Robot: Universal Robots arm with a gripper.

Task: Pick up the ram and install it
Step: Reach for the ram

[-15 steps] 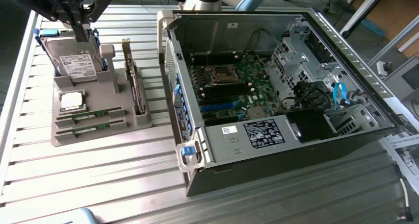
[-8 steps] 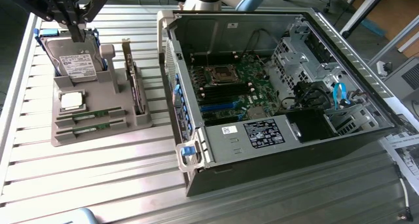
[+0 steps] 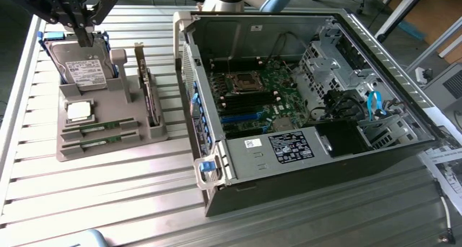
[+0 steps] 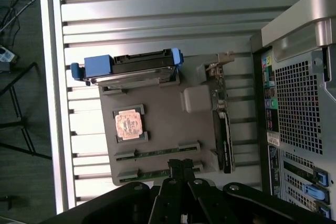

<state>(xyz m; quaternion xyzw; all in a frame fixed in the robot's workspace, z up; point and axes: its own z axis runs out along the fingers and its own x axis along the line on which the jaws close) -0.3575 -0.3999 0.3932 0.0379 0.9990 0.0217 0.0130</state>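
Note:
Two ram sticks (image 3: 98,127) (image 3: 99,142), thin and green, lie in slots at the near end of a grey holder (image 3: 108,109). The wrist view shows them (image 4: 156,152) (image 4: 149,172) just past my fingertips. My black gripper (image 3: 85,37) hangs at the exterior view's upper left, above the hard drive (image 3: 85,68) and well clear of the ram. Its fingers (image 4: 181,167) are shut together with nothing between them. The open computer case (image 3: 404,141) lies at the exterior view's right, with the motherboard (image 3: 256,98) and its memory slots (image 3: 249,102) exposed.
On the holder also sit a square processor chip (image 3: 78,111) and an upright expansion card (image 3: 149,93). The ribbed metal table (image 3: 108,193) runs under everything. Papers and a cable (image 3: 446,204) lie at the exterior view's far right.

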